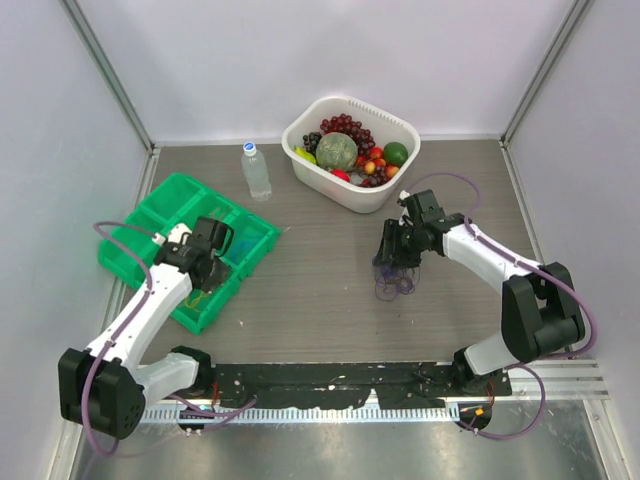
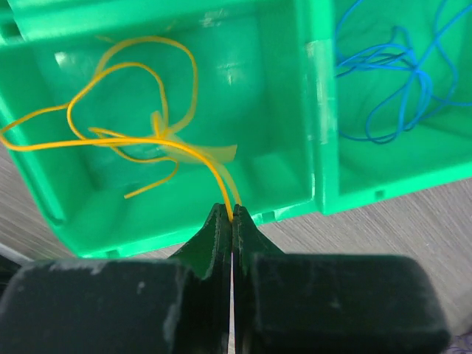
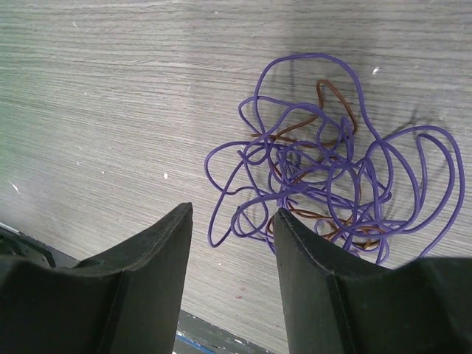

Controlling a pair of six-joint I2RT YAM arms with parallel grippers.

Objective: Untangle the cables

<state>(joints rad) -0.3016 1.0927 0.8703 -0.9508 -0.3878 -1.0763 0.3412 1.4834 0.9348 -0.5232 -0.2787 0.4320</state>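
Left pincer [image 2: 232, 214]: jaws pressed together, clamped on one yellow cable [image 2: 133, 140] right at the fingertips. From the grip, cable running forward into the compartment of the green tray [image 2: 317, 110] straight ahead, looping there several times. One blue cable [image 2: 398, 96], bunched in the next compartment, ahead and to the right of this pincer, past the dividing wall. Two compartments counted from this wrist.

Right pincer [image 3: 234, 221]: jaws apart, poised over the wood-grain table [image 3: 110, 96]. Ahead and to the right of its fingertips, one tangle flat on the table: purple cable [image 3: 317, 169] in many overlapping loops, number of separate strands impossible to tell, with one brown cable [image 3: 335, 99] threaded through. Lowest purple loop showing in the gap between the two fingers; touching or not, cannot tell.

Seen from above only: both arms at once, well apart, left over the tray, right over the tangle; one white basket [image 1: 300, 150] of fruit beyond the right pincer; one water bottle [image 1: 256, 172] upright beyond the left pincer, between tray and basket. From above, tangle reduced to a small dark scribble under the right pincer, brown not separable from purple. Blue cable plain from the left wrist alone; brown strand plain from the right wrist alone.
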